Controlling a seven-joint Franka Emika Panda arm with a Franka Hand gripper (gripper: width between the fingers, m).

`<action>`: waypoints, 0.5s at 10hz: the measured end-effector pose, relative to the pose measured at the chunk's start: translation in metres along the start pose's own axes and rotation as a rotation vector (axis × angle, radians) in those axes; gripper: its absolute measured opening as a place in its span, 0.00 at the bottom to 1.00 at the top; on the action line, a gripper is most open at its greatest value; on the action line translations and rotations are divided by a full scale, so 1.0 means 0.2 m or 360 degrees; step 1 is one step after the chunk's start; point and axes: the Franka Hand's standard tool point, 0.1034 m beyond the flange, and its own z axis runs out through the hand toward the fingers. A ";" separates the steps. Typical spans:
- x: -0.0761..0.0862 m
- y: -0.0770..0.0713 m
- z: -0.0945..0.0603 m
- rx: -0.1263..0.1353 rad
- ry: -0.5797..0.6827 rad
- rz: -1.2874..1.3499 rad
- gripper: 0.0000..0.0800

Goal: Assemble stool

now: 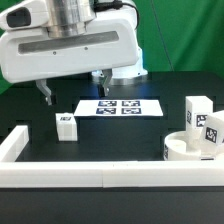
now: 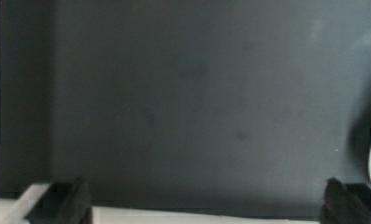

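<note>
One leg (image 1: 66, 123) sits on the table (image 1: 130, 140) close beneath the spread, empty tool (image 1: 72, 92), toward the railed edge; the seat (image 1: 175, 150) and two other legs (image 1: 197, 110) lie well apart, near the corner on the exterior view's right.

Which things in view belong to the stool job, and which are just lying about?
Job: seat, lone leg, back leg by seat, front leg by seat, open tool.
Lying about: marker board, border rails.
</note>
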 end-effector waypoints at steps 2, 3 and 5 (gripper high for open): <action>-0.03 -0.04 0.01 0.0072 -0.0261 -0.0001 0.81; 0.00 -0.04 0.02 0.0080 -0.0292 -0.0008 0.81; -0.06 0.02 0.09 0.0012 -0.0525 0.0087 0.81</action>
